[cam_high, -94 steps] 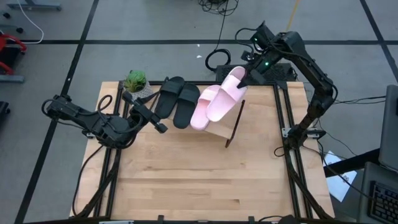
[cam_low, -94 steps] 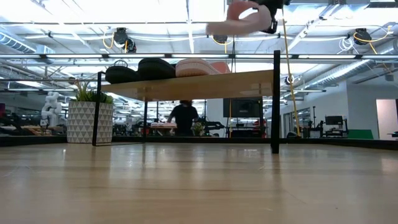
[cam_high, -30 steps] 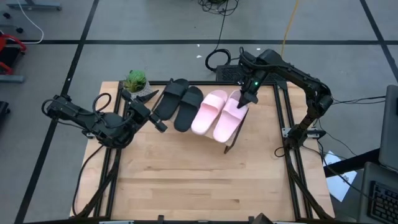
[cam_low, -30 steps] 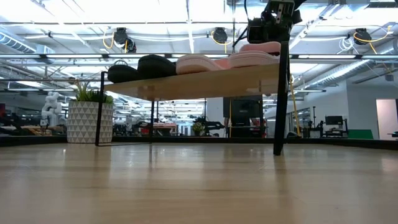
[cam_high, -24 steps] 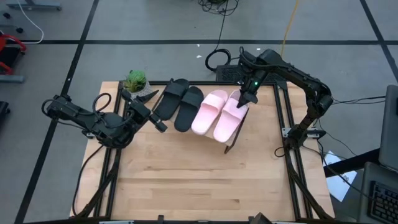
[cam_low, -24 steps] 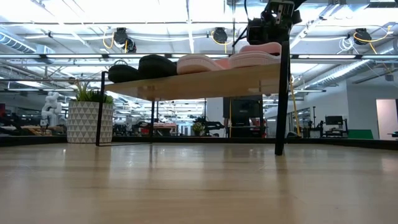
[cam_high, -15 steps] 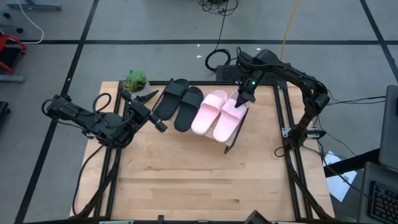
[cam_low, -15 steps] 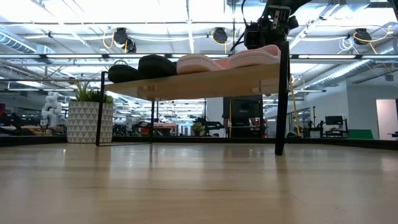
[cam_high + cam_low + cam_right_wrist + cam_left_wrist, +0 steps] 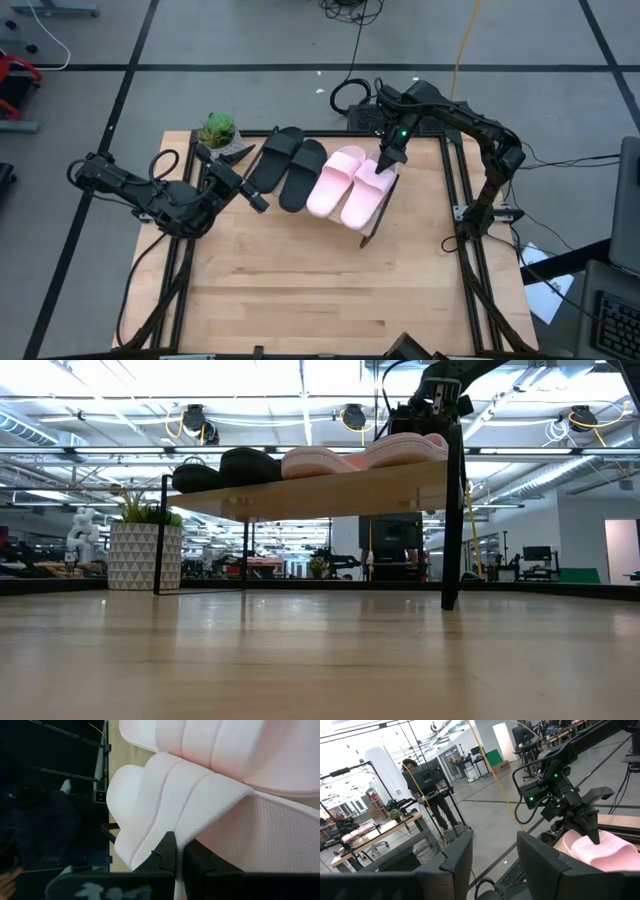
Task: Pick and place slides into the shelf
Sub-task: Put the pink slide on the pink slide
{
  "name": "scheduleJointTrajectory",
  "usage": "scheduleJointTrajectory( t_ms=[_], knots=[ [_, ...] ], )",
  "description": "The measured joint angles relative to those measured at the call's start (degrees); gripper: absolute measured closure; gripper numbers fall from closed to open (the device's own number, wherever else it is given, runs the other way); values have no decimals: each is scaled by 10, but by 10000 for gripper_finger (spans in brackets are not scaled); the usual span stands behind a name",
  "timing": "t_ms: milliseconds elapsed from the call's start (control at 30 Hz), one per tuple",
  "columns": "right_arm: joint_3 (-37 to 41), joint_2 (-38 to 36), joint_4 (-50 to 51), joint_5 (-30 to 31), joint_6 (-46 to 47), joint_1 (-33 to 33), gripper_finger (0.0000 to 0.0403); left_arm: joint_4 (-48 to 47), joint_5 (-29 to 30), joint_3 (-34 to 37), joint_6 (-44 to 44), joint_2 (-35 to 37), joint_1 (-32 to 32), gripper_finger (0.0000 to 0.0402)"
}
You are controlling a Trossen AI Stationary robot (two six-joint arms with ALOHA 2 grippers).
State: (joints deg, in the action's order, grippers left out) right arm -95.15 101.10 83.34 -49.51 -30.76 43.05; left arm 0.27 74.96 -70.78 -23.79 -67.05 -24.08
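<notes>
Pink slide (image 9: 364,193) lies on the shelf (image 9: 400,488), its strap in the right hand (image 9: 387,160), fingers pressed together

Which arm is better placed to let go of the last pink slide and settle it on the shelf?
The right. Its gripper is shut on the strap of the outer pink slide, which already lies on the shelf. The left gripper waits over the table, beside the black slides.
</notes>
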Motion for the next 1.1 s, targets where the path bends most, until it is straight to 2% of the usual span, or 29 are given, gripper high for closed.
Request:
scheduleJointTrajectory(
  t_ms=[300,900,1100],
  knots=[
    [1,1,-22,4,-3,0,403,0,0,0,1,0,0,243],
    [1,1,11,-2,2,-11,403,0,0,0,2,0,0,243],
    [30,0,9,-3,2,-16,403,0,0,0,-1,0,0,243]
  ],
)
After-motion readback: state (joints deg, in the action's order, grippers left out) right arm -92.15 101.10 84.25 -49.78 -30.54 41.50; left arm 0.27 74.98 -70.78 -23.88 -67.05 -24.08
